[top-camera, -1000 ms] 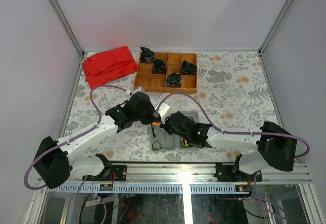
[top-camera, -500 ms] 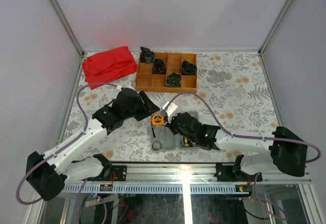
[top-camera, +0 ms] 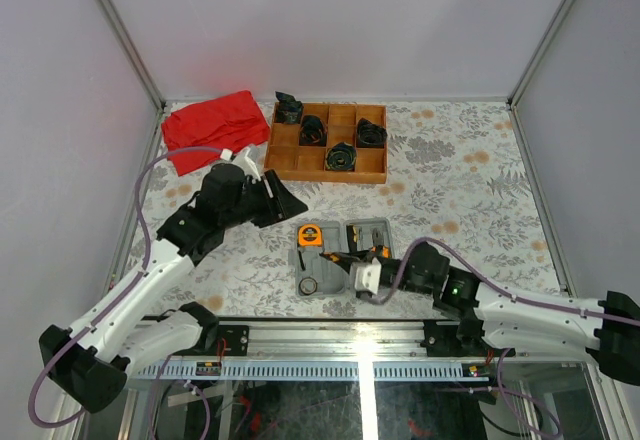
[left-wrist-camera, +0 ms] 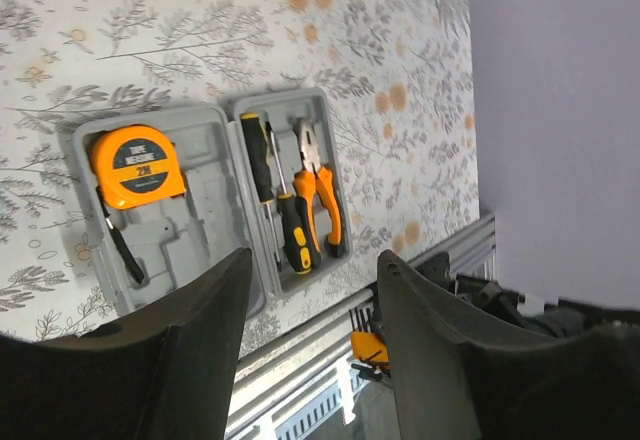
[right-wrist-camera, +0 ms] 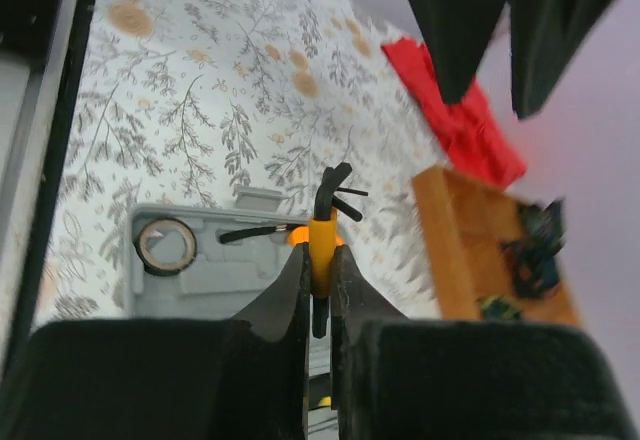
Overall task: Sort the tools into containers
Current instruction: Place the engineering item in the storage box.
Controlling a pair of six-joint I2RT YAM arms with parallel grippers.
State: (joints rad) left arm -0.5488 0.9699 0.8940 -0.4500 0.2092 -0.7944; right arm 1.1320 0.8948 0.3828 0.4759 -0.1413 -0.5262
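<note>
The grey tool case [top-camera: 345,272] lies open near the front edge. Its left half holds the orange tape measure [left-wrist-camera: 137,165] and a thin black ring [top-camera: 309,285]. Its right half holds two black-and-yellow screwdrivers [left-wrist-camera: 292,230] and orange-handled pliers [left-wrist-camera: 322,195]. My right gripper [right-wrist-camera: 320,260] is shut on a small orange hex-key set [right-wrist-camera: 321,240] with black keys, and holds it above the case's near side [top-camera: 345,262]. My left gripper [left-wrist-camera: 312,260] is open and empty, raised behind and left of the case [top-camera: 275,200]. The ring also shows in the right wrist view [right-wrist-camera: 166,245].
A brown wooden compartment tray [top-camera: 328,143] with black coiled bundles stands at the back. A red cloth [top-camera: 212,128] lies at the back left. The metal rail [top-camera: 360,345] runs along the near edge.
My left arm has lifted and drawn back to the left, uncovering the tape measure in the case. My right arm has pulled back toward the near right.
</note>
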